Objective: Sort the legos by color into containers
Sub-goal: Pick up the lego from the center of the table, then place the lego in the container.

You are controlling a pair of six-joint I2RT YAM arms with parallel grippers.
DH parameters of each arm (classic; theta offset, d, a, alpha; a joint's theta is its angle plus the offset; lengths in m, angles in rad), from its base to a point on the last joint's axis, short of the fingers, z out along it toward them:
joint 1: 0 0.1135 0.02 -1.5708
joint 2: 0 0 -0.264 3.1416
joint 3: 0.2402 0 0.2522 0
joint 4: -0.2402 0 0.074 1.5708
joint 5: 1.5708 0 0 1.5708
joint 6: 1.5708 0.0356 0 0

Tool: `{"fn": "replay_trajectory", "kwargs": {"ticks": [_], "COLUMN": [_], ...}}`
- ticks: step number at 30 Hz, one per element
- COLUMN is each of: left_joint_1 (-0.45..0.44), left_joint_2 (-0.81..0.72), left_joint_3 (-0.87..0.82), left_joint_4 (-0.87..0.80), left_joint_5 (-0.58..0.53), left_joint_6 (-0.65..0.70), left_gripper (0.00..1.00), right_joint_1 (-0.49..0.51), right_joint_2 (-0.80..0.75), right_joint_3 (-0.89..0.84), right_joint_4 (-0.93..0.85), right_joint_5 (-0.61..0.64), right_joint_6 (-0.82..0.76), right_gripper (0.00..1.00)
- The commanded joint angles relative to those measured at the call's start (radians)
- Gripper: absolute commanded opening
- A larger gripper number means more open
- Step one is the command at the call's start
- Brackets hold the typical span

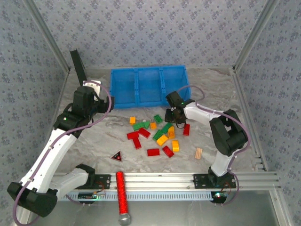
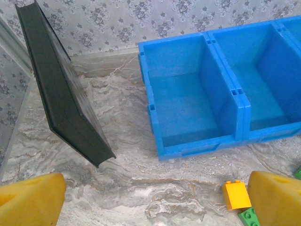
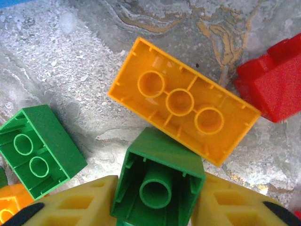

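Observation:
The legos (image 1: 157,134) lie scattered in red, green and orange on the marbled table, in front of the blue three-compartment bin (image 1: 148,87). My right gripper (image 1: 175,115) is down at the pile's far edge, shut on a small green brick (image 3: 157,186) held with its hollow underside facing the camera. Just beyond it lie an upturned orange brick (image 3: 183,101), another green brick (image 3: 37,150) and a red one (image 3: 275,84). My left gripper (image 1: 99,96) hovers open and holds nothing, left of the bin (image 2: 197,94), whose compartments look bare. An orange brick (image 2: 236,194) lies by its right finger (image 2: 277,197).
A black panel (image 1: 79,66) leans at the back left, close to the left arm (image 2: 61,94). A tan ridged wooden piece (image 1: 199,153) and a dark red-edged triangle (image 1: 116,156) lie near the front. A red ribbed rod (image 1: 122,190) crosses the front rail. Patterned walls enclose the table.

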Motion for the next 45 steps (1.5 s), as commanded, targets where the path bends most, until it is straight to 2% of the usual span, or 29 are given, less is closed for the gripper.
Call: {"fn": "replay_trajectory", "kwargs": {"ticks": [1, 6, 12, 17, 24, 30, 37, 45], "left_joint_1": [-0.007, -0.007, -0.007, -0.006, -0.007, -0.008, -0.008, -0.011], "left_joint_2": [-0.021, -0.024, -0.039, -0.044, -0.045, -0.032, -0.032, 0.005], "left_joint_3": [0.003, 0.009, 0.01, 0.024, 0.042, -0.002, -0.117, -0.183], "left_joint_4": [0.009, 0.003, -0.002, -0.022, -0.073, -0.133, -0.076, -0.028], "left_joint_5": [0.002, 0.003, 0.002, 0.01, 0.048, 0.123, 0.202, 0.251], "left_joint_6": [-0.002, 0.001, 0.006, 0.016, 0.012, -0.115, -0.253, -0.343], "left_gripper": [0.99, 0.99, 0.99, 0.99, 0.99, 0.98, 0.98, 0.98], "right_joint_1": [-0.01, -0.013, 0.03, 0.065, 0.084, 0.108, 0.115, 0.104], "right_joint_2": [0.038, 0.035, -0.048, -0.037, 0.168, 0.354, 0.502, 0.585], "right_joint_3": [0.032, 0.065, 0.213, 0.356, 0.634, 0.813, 0.925, 0.944], "right_joint_4": [-0.028, -0.074, -0.207, -0.202, -0.167, -0.173, -0.187, -0.187], "right_joint_5": [0.018, 0.024, 0.064, 0.098, 0.121, 0.138, 0.119, 0.116], "right_joint_6": [-0.008, -0.039, -0.143, -0.277, -0.436, -0.497, -0.509, -0.472], "right_gripper": [0.34, 0.23, 0.21, 0.21, 0.22, 0.22, 0.22, 0.23]}}
